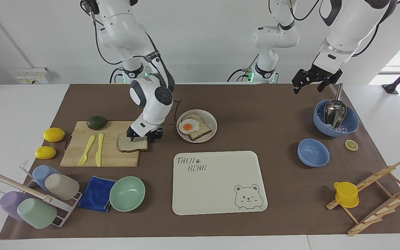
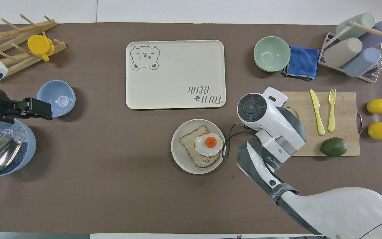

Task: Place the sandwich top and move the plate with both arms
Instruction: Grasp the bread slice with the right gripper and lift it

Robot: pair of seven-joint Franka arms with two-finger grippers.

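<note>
The sandwich top (image 1: 130, 144) lies flat on the wooden cutting board (image 1: 82, 156), at the board's corner nearest the plate. My right gripper (image 1: 144, 134) is down at the slice's edge nearest the robots, touching or just over it. In the overhead view the right arm hides all but a sliver of the slice (image 2: 293, 111). The plate (image 1: 211, 119) holds a bread slice with a fried egg (image 1: 189, 126) and also shows in the overhead view (image 2: 177, 156). My left gripper (image 1: 307, 81) waits open in the air over the blue ice bowl (image 1: 351, 125).
A bear-printed tray (image 1: 217, 194) lies farther from the robots than the plate. A mint bowl (image 1: 127, 193), a blue cloth (image 1: 96, 194) and a cup rack (image 1: 30, 198) sit past the board. An avocado (image 1: 97, 122), yellow cutlery and two lemons are by the board. A small blue bowl (image 1: 313, 152) sits at the left arm's end.
</note>
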